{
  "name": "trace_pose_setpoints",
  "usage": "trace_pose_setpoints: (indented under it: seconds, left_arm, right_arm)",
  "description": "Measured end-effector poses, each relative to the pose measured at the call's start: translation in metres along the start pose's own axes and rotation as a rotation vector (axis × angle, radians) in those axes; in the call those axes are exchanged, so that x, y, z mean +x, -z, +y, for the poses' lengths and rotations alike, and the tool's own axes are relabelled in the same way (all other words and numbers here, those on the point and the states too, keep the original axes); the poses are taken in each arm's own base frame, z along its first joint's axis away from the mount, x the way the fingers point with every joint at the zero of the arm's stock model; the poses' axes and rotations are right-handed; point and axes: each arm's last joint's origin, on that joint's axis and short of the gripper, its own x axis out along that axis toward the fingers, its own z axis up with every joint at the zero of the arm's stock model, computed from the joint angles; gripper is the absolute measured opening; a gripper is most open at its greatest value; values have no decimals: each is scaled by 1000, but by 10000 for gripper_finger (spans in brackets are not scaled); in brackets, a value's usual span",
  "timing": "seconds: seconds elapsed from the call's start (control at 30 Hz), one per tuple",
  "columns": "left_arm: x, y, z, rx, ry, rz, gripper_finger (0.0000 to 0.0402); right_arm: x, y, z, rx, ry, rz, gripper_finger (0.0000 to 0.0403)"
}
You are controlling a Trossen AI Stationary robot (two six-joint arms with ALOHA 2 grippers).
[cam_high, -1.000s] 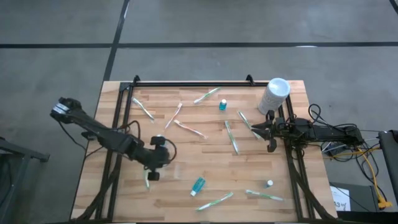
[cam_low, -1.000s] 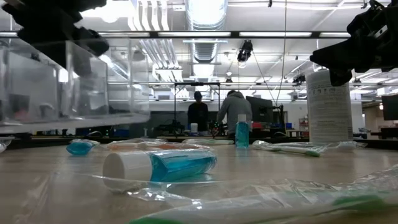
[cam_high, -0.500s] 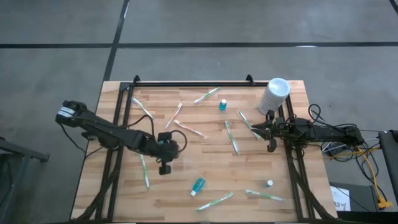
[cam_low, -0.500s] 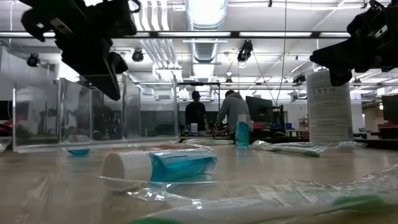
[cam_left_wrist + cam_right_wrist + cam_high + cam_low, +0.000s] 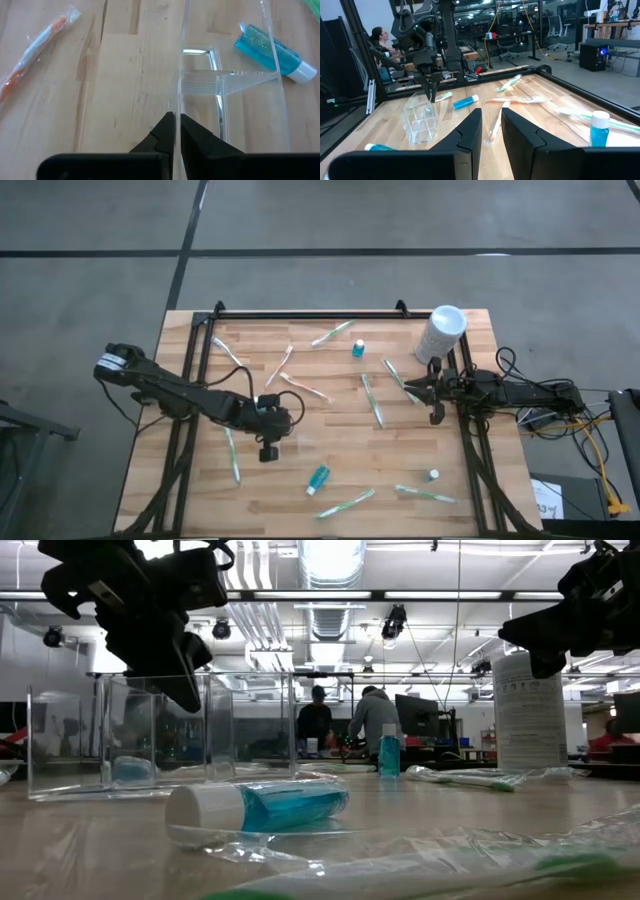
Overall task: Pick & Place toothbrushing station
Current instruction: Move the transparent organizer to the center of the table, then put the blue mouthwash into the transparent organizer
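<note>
Nearest the table's front edge lie a wrapped green toothbrush (image 5: 347, 502) and a second one (image 5: 424, 494) to its right, with a small white-capped bottle (image 5: 433, 475) just beyond; a blue toothpaste tube (image 5: 319, 477) rests left of them, sealed in clear film.

Left of centre, the left gripper (image 5: 175, 131) has its fingers pressed together on the thin upper wall of a clear acrylic organizer (image 5: 160, 735), which stands on the wooden table (image 5: 330, 430) with its base touching or almost touching the boards. Another wrapped toothbrush (image 5: 231, 452) lies just left of the holder.

The hold looks slight: a narrow pinch on slick plastic, high on one wall. A quick swing or a tilted set-down could, by this reading, let the organizer slip or topple, and a low sweep might drag it into the toothpaste tube or the loose brushes nearby.

At mid-table on the right, the right gripper (image 5: 490, 131) waits with fingers spread a little and holding nothing, close to two wrapped toothbrushes (image 5: 373, 400). Should the left arm carry its load that way, the two arms could crowd each other.

Farther back stand a small blue bottle (image 5: 357, 348) and a white canister (image 5: 441, 333) at the far right corner, with more wrapped brushes (image 5: 331, 333) scattered toward the far left.
</note>
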Motion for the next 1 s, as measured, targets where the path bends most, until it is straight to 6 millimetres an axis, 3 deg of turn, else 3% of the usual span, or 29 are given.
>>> trace_pose_setpoints:
  seconds: [0.53, 1.0]
  left_arm:
    - [-1, -2, 1, -12, 12, -3, 24]
    - [-6, -3, 2, 27, -2, 29, 75]
  right_arm:
    - [0, 0, 0, 0, 0, 0, 68]
    - [0, 0, 0, 0, -1, 0, 68]
